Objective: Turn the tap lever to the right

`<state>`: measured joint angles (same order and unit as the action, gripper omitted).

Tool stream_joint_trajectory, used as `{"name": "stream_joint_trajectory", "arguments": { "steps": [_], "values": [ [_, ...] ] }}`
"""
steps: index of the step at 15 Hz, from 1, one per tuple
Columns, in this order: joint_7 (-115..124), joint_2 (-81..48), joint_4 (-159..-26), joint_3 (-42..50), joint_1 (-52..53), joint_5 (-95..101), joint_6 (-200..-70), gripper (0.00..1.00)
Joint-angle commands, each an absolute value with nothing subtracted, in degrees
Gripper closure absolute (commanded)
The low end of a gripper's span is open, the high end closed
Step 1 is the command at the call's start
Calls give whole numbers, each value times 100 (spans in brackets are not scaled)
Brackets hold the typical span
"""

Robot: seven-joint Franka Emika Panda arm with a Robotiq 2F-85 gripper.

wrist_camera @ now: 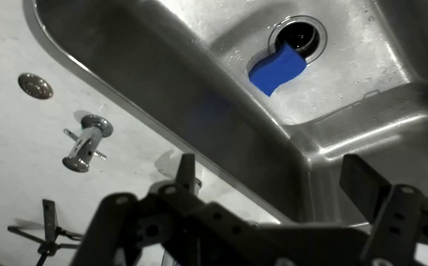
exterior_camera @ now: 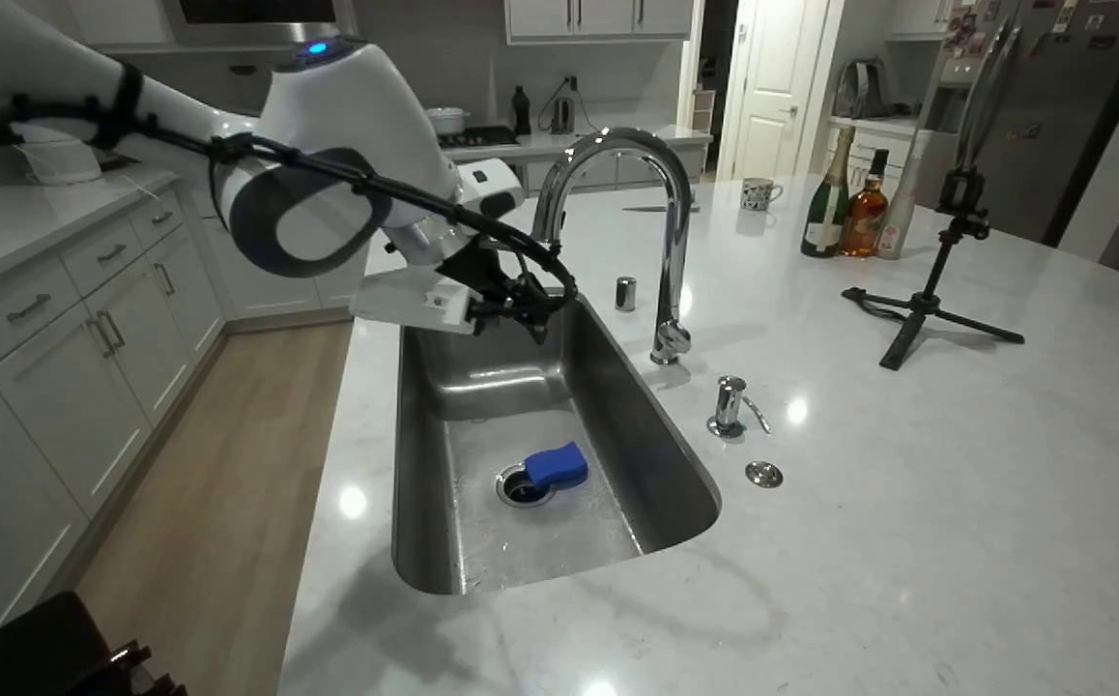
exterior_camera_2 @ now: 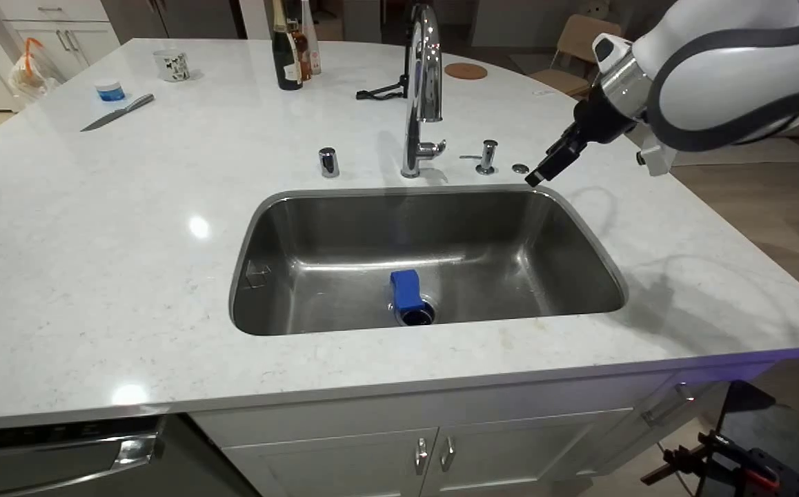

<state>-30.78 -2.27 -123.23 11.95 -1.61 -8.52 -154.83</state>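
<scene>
A white, faintly veined kitchen countertop point(exterior_camera_2: 116, 276) spreads through both exterior views, with a stainless-steel sink point(exterior_camera_2: 468, 222) set into it. On the sink's floor a wavy blue sponge point(wrist_camera: 278, 68) lies with one end over the edge of the drain point(wrist_camera: 301, 34). The robot's gripper point(wrist_camera: 269, 158) hangs in the air near the sink; in the wrist view its fingers point(wrist_camera: 187, 169) stand well spread, with the sink's wall and rim showing in the gap between them. Just beside one long rim of the sink rises a tall chrome gooseneck faucet point(exterior_camera: 673, 271), its spout arching toward the basin. Low on the upright stem the tap lever point(exterior_camera_2: 432, 149), a small slim chrome handle, sticks out sideways, running roughly along that rim of the sink; the gripper is clear of it. Along the same rim stand a chrome soap dispenser point(exterior_camera: 730, 404) with a thin nozzle and a short chrome cylinder point(exterior_camera_2: 328, 163), and a flat round chrome cap point(exterior_camera: 764, 474) lies there too. Farther from the sink on that side, a small black tripod point(exterior_camera: 925, 302) stands with its legs splayed. Well apart from the sink are a green champagne bottle point(exterior_camera: 826, 205), an amber liquor bottle point(exterior_camera: 866, 213) and a slim pale bottle point(exterior_camera: 899, 208), close together, plus a patterned mug point(exterior_camera: 758, 194) and a kitchen knife point(exterior_camera_2: 118, 112) lying flat. Across the room from the sink are a black cooktop point(exterior_camera: 478, 137) and a steel refrigerator point(exterior_camera: 1081, 145).
</scene>
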Motion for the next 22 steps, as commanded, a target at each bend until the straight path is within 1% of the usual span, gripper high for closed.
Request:
{"name": "stream_joint_trajectory", "arguments": {
  "steps": [1,3,4,5,8,13,16,18,22],
  "values": [
    [-3876,-907,-11842,1189,-285,-1133,-16345,0],
    [-4038,-1272,-11497,1139,-400,-1377,-16797,0],
    [-4016,-1377,-11349,1104,-455,-1495,-16808,0],
    [-3817,-1084,-11766,1198,-333,-1248,-16679,0],
    [-3828,-1354,-11444,1187,-402,-1320,-16725,0],
    [-3775,-1439,-11355,1220,-355,-1240,-16862,0],
    [-3828,-1933,-10887,1156,-355,-1221,-17387,0],
    [-4278,-2326,-10449,900,-546,-1252,-17696,0],
    [-5163,-3139,-9422,461,-894,-946,-17747,0]
  ]
}}
